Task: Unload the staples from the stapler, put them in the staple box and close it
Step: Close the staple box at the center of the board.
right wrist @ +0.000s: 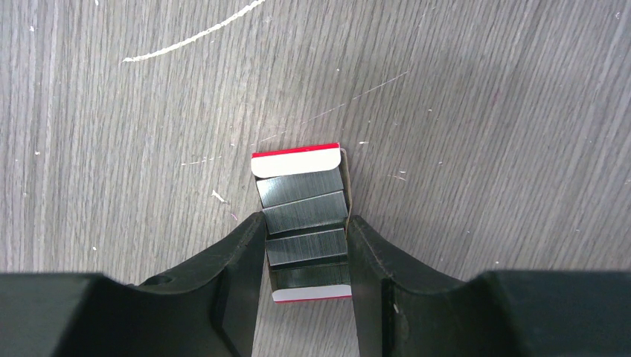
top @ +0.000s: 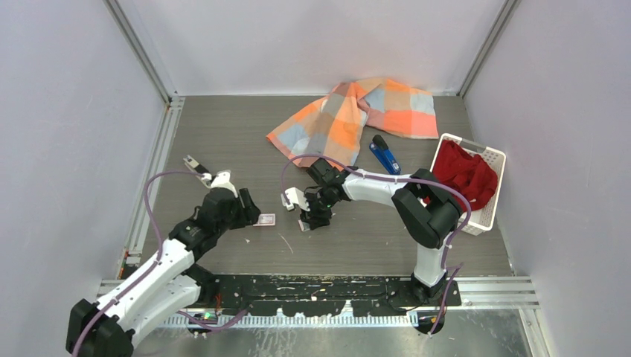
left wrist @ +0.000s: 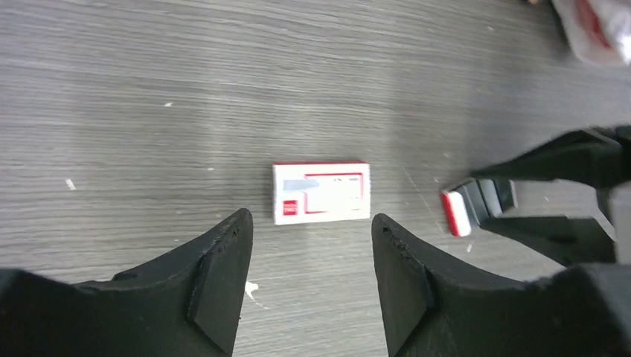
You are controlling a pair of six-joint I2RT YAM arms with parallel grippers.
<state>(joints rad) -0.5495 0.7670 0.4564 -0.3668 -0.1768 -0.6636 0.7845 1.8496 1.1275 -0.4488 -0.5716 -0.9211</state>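
Observation:
The blue stapler (top: 385, 155) lies at the back right, by the towel, away from both grippers. Several silver-grey strips of staples (right wrist: 305, 212) lie side by side in a small open cardboard tray (right wrist: 295, 164) with white-and-red ends. My right gripper (right wrist: 306, 221) is shut on this tray's long sides, low on the table at mid-front (top: 307, 219). My left gripper (left wrist: 311, 219) is open and holds nothing. It hangs just short of a flat white-and-red packet (left wrist: 321, 192) lying on the table (top: 264, 219). The tray's end (left wrist: 455, 213) also shows in the left wrist view.
A checked orange-and-blue towel (top: 353, 115) lies crumpled at the back. A white basket (top: 492, 160) with a red cloth (top: 465, 175) stands at the right wall. The two grippers are close together, two to three packet's lengths apart.

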